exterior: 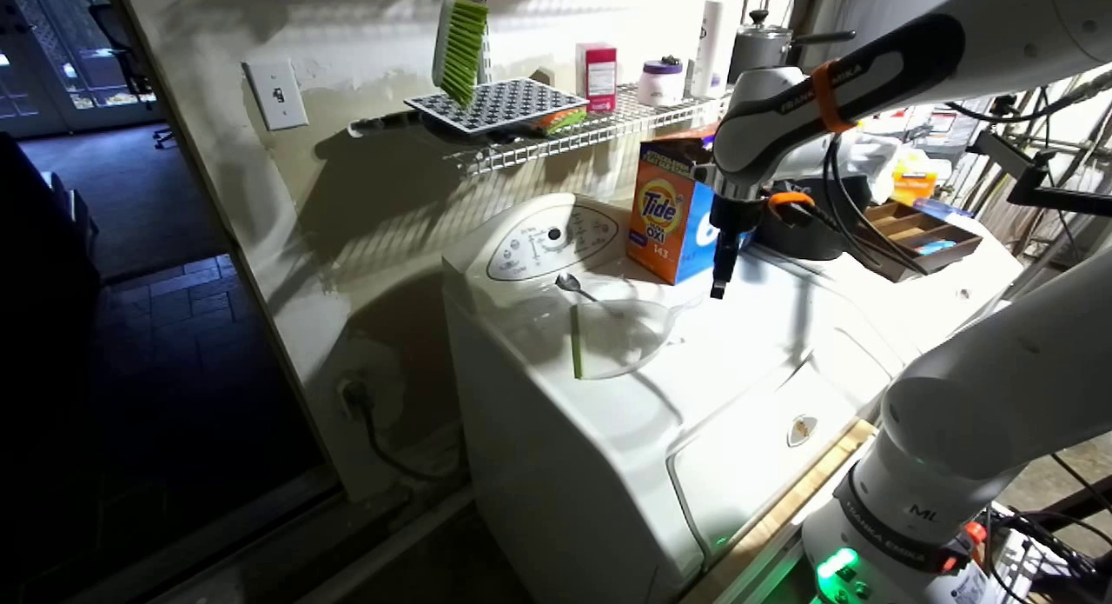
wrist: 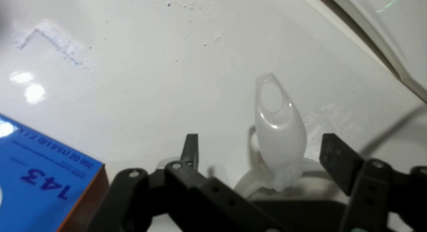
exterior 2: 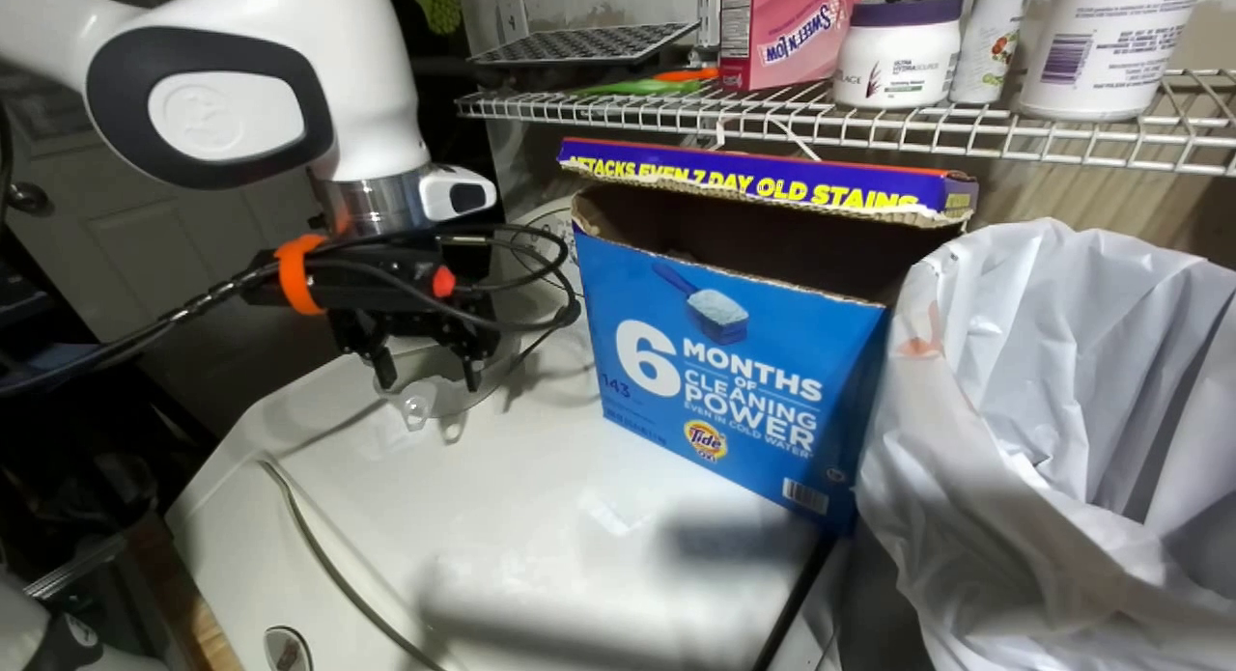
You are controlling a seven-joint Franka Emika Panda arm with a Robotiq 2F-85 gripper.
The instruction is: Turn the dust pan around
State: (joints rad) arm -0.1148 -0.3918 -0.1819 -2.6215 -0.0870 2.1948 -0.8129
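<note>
Starting with the tabletop (exterior: 738, 352), white and glossy, dropping off along one side; judging more room inward and toward the front than toward that drop; wary of the raised control panel (exterior: 556, 237) at the rear; next noting the detergent carton (exterior: 660, 213), upright beside that panel, to be treated as a wall against any wide swing; then locating the dust pan (exterior: 621, 339), clear with a green lip (exterior: 576, 343), resting on the tabletop near the side drop, lip toward the drop, narrow end inward; expecting light weight, thin and fairly stiff plastic, some flex at the rim, more skating than tipping; probably best lifted a little and swung inward, keeping the body off both drop and carton. Finding the pincer (wrist: 262, 147) spread wide, holding nothing; minding the spoon (exterior: 573, 285) near the dust pan, cannot tell whether touching; seeing in the wrist view the handle (wrist: 282, 138) framed by the fingers (wrist: 191, 150), with a gap on either side; cannot tell the height between; reading the handle as off-centre, so likely needing a small sideways correction before closing; planning a pinch across the bulging middle; expecting a smooth taper, prone to slip; avoiding the hole (wrist: 272, 96) near the tip, probably weak under pressure; last, noting powder (wrist: 63, 51) on the tabletop, perhaps making any sliding uneven.
</note>
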